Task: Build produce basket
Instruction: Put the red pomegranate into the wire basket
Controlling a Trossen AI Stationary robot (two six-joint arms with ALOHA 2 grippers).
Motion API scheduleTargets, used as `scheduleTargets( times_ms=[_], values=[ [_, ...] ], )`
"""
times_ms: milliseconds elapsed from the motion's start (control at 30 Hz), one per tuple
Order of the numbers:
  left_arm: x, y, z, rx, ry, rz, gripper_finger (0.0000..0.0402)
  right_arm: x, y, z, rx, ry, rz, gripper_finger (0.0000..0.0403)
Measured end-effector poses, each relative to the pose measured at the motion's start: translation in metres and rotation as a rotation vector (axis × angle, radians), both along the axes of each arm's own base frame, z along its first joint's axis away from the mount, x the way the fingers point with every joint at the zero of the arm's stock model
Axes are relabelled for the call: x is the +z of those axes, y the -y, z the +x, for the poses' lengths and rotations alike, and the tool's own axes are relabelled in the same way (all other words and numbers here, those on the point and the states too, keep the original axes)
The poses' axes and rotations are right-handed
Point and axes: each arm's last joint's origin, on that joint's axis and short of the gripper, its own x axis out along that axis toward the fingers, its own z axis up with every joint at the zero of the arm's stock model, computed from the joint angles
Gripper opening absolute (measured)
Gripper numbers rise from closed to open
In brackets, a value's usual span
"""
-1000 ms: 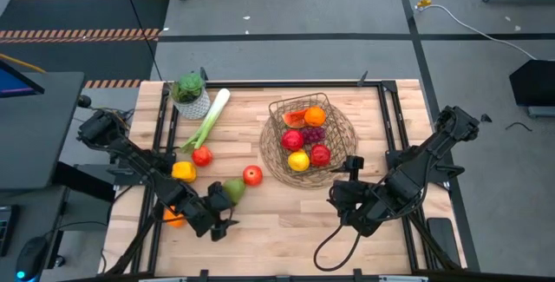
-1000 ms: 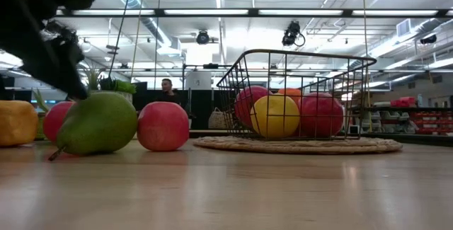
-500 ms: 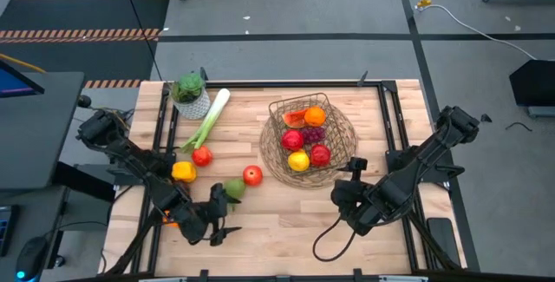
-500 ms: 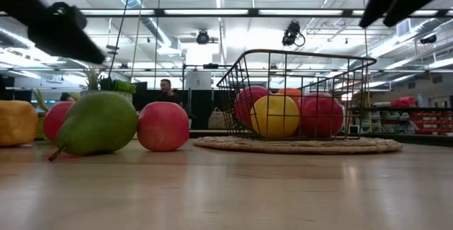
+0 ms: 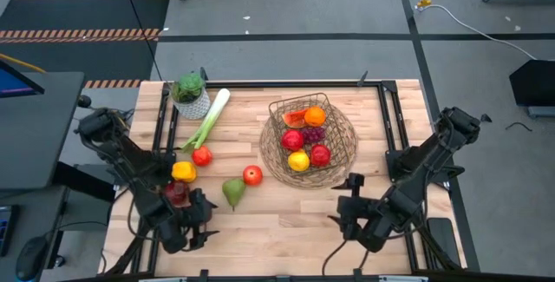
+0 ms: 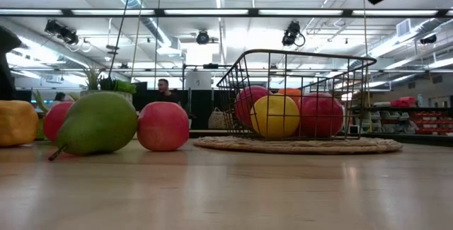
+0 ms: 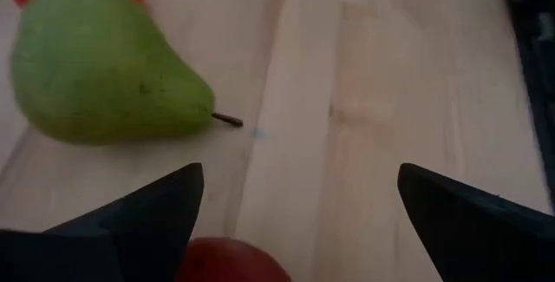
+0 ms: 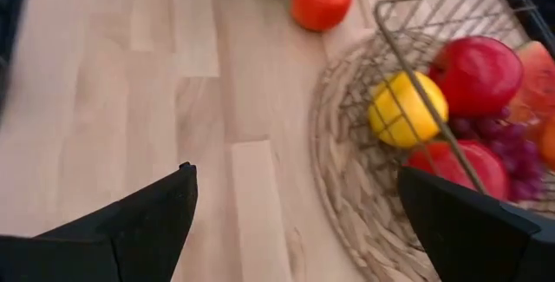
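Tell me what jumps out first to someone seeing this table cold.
The wire basket right of centre, already holding red, yellow and orange produce. Left of it, a loose trail still on the wood: leek, yellow pepper, green pear and red apple. Both end effectors, left and right, hover open at the near edge.

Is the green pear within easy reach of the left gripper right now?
Probably yes: the left gripper is open and empty just short of the green pear, with only bare table between them.
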Motion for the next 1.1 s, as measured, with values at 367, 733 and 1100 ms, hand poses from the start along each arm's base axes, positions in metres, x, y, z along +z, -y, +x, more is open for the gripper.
scheduleTargets(
  times_ms=[367,733,1100],
  values=[
    [0.008,0.006,-0.029,-0.009,0.043,-0.024,0.0392,0.0,-0.01,-0.009,0.041,0.01,0.016,0.0399],
    [0.008,0.011,-0.044,0.03,0.091,-0.064,0.0392,0.001,-0.011,-0.009,0.03,0.019,0.034,0.0399],
    [0.009,0.011,-0.047,0.086,0.112,-0.112,0.0392,0.001,-0.011,-0.009,0.027,0.02,0.037,0.0399]
  ],
)
